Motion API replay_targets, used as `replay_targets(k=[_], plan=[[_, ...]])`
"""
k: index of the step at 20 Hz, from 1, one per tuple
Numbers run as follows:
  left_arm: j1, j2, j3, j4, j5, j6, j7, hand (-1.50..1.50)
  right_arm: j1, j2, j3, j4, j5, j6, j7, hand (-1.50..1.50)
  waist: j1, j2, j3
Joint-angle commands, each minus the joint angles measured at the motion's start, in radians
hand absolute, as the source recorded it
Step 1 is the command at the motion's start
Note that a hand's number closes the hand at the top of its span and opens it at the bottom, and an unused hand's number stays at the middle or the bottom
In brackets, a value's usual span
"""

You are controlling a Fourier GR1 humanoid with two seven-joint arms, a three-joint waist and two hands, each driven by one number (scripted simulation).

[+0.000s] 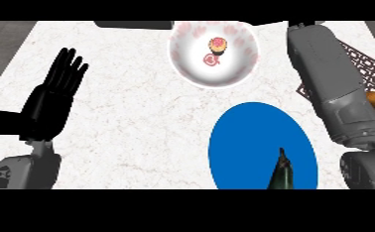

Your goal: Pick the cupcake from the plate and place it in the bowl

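**Q:** What lies along the counter's near edge?

**A:** A blue plate (253,142), right of centre and cut off by the lower limit of the view. It carries no cupcake. A narrow dark shape (282,171) rises over its near part; what it is cannot be told.

**Q:** And at the near left corner?

**A:** The left hand (50,102), black, on a grey forearm. It is held flat with the fingers straight, close together and pointing toward the far edge. It touches nothing and is well apart from both dishes.

**Q:** Where is the cupcake?

**A:** The cupcake (217,44) is in the bowl (187,62), a white dish with pale pink markings at the middle of the counter's far edge. The cupcake stands upright in the far half of the bowl's interior, showing a pink-and-yellow top. A small red mark on the bowl's floor is just on its near side. Bowl and plate are near each other but do not touch.

**Q:** The right side?

**A:** The right forearm (330,87) runs along the counter's right edge, from the near right corner to the far right corner. The right hand is cut off at the upper limit of the view, so I cannot tell its state. A brown lattice mat (360,61) shows beside the forearm at the right edge, partly covered by it.

**Q:** Anything else?

**A:** A dark object (134,24) at the far edge, left of the bowl, seen only in part.
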Motion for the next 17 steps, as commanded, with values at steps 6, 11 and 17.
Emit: replay_targets(k=[6, 11, 17], plan=[[0.047, 0.008, 0.03, -0.017, 0.015, -0.017, -0.003, 0.0, 0.113, -0.206, -0.067, 0.002, -0.083, 0.176, -0.056, -1.5, -0.029, -0.014, -0.001], [0.051, -0.014, 0.024, -0.013, -0.007, 0.002, -0.011, 0.0, 0.252, -0.277, -0.073, -0.048, -0.129, 0.332, -0.131, -1.5, -0.044, -0.018, -0.001], [0.017, 0.023, 0.072, 0.041, 0.018, -0.037, -0.004, 0.0, 0.347, -0.329, -0.057, -0.108, -0.164, 0.457, -0.141, -1.5, -0.048, -0.02, -0.001]])
